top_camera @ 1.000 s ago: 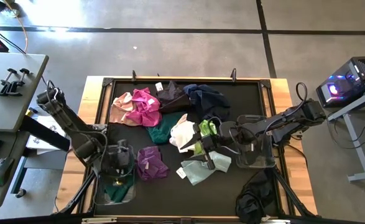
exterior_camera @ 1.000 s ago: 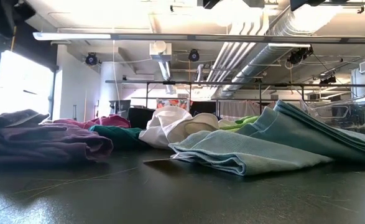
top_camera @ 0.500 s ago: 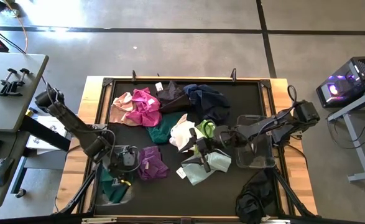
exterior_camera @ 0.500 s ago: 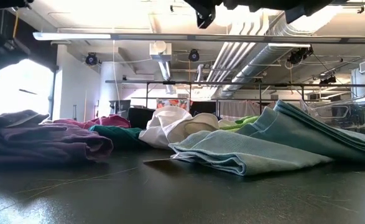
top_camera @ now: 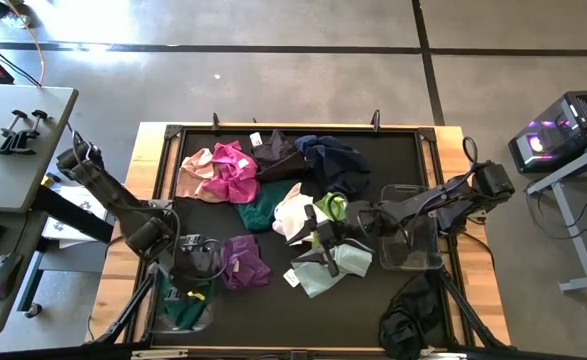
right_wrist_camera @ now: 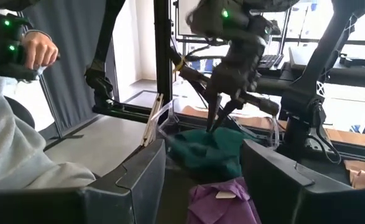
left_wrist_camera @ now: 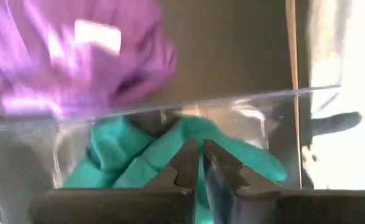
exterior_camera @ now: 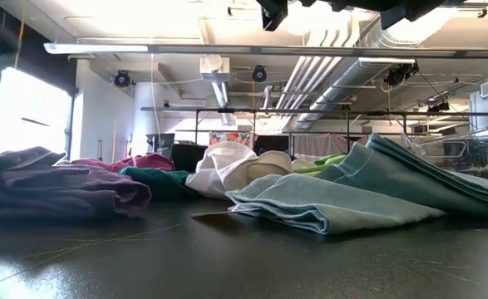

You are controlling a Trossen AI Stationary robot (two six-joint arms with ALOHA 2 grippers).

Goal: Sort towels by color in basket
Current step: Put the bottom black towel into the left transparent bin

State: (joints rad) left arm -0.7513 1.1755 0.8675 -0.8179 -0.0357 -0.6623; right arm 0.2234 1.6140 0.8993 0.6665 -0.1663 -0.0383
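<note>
Left gripper (top_camera: 191,291) now over bin (top_camera: 159,318)

Two dark jointed arms, black cables along them, apparently small green lights.

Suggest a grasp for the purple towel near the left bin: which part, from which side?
Take the purple towel from straight above, probably at its raised, crumpled middle fold. It lies bunched on the mat, so no flat edge is easy to get under. Its bin-side edge sits close to the clear bin and the left end effector; avoid that side.
</note>
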